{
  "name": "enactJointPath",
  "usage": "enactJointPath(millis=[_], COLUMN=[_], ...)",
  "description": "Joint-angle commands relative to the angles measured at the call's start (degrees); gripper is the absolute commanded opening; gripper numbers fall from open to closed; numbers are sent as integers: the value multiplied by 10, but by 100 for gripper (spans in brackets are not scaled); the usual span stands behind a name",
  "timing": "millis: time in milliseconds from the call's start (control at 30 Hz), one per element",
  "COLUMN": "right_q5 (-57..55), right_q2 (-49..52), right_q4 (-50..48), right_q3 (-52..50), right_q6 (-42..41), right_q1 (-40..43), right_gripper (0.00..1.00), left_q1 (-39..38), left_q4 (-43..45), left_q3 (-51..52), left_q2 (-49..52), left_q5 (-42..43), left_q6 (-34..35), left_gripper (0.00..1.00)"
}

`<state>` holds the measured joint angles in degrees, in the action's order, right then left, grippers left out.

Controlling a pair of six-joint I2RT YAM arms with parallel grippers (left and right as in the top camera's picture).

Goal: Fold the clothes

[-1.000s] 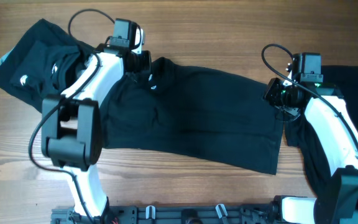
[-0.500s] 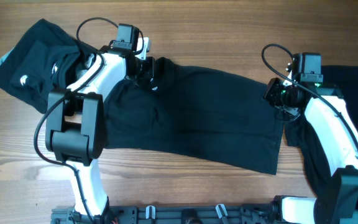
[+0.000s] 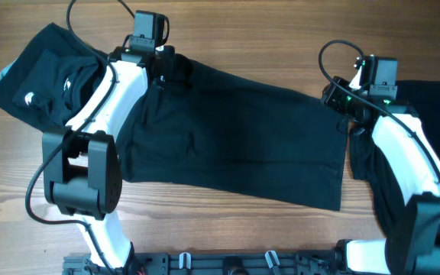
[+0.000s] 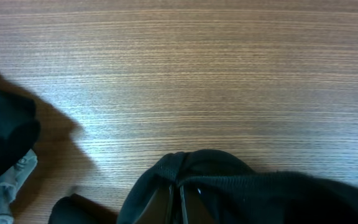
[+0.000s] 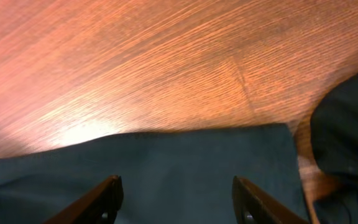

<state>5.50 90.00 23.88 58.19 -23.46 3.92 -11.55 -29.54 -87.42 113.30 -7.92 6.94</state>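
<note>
One of the clothes, a black T-shirt (image 3: 235, 137), lies spread across the middle of the wooden table. My left gripper (image 3: 163, 69) is shut on its far left corner. In the left wrist view the fabric (image 4: 229, 180) bunches up into the closed left gripper (image 4: 179, 191). My right gripper (image 3: 333, 98) hovers open over the shirt's far right corner. The right wrist view shows that gripper (image 5: 178, 190) with its fingers (image 5: 107, 194) wide apart above flat black cloth (image 5: 166, 162) and nothing between them.
A crumpled heap of black clothes (image 3: 40, 69) with small white marks lies at the far left; its pale grey edge (image 4: 8, 183) shows in the left wrist view. Another black garment (image 3: 426, 107) lies under the right arm. Bare wood (image 3: 266, 38) runs along the far side.
My left gripper closed on the shirt's corner and drew it toward the far edge, stretching that side. My right gripper shifted slightly farther and its jaws spread a little wider.
</note>
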Motion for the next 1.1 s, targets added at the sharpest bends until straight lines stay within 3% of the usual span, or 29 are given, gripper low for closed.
enactJointPath(millis=[0, 133, 300, 433, 633, 800, 933, 967, 1067], right_q5=[-23, -20, -20, -25, -44, 21, 50, 49, 49], right_q2=[49, 79, 87, 109, 173, 197, 197, 194, 177], right_q4=[-9, -8, -15, -45, -93, -106, -112, -93, -78], right_q3=[0, 0, 0, 0, 0, 0, 0, 0, 0], right_q6=[16, 30, 47, 49, 35, 55, 55, 54, 55], right_q1=[16, 37, 55, 64, 76, 82, 82, 82, 84], right_gripper=[63, 67, 68, 60, 59, 55, 29, 5, 4], left_q1=[2, 2, 2, 2, 2, 2, 2, 2, 2], left_q4=[9, 3, -9, -24, -31, -38, -40, -40, -44], left_q3=[-10, -10, -10, -10, -10, -10, -10, -10, -10], left_q2=[-9, -9, -9, -9, -9, -9, -9, -9, -9], left_q5=[-24, -15, 14, 56, 120, 129, 129, 129, 152], left_q6=[0, 0, 0, 0, -1, -1, -1, -1, -1], left_gripper=[7, 11, 23, 27, 38, 39, 40, 40, 40])
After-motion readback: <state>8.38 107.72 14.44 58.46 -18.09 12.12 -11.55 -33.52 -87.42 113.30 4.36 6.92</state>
